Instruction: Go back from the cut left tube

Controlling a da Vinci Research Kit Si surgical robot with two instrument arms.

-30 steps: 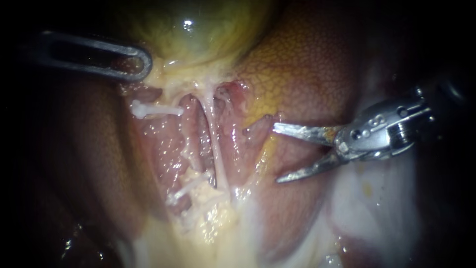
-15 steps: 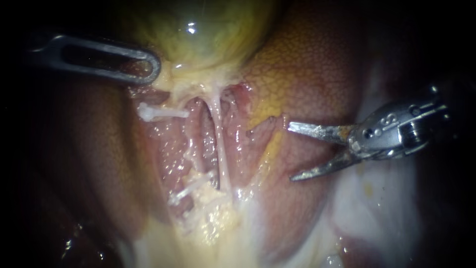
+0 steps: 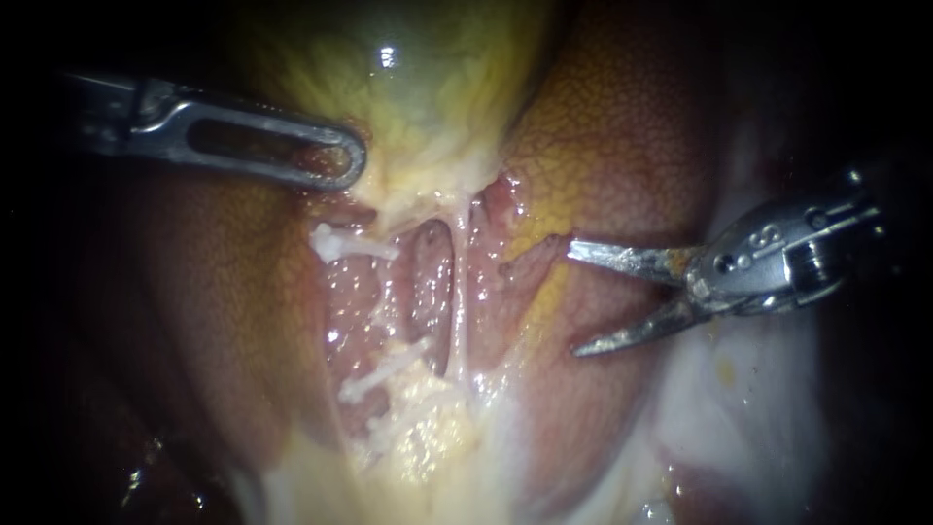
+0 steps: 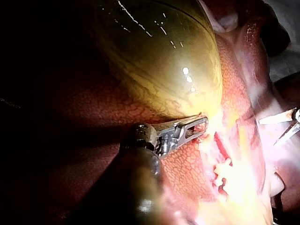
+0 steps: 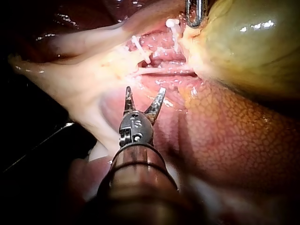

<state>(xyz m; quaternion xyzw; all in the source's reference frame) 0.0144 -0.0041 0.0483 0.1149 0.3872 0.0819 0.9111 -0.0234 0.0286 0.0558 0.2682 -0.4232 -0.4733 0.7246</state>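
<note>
Clamping gallbladder [image 3: 428,87] at its near edge with left instrument [image 3: 352,160], far left, end effector clenched on that tissue. Holding right instrument [image 3: 573,299] out to the right over liver [image 3: 622,146], end effector released, blades spread, gripping nothing; upper blade tip just beside a small flap [image 3: 530,258] of tissue. In the open bed between the two: left tube [image 3: 394,350], cut, gap between its stumps, one clip [image 3: 345,243] across the far stump, more clips [image 3: 379,374] across the near stump. Just right of it, other tube [image 3: 457,301], whole, running far to near. Well clear of the cut tube and clips with the right blades, other tube lying between.
</note>
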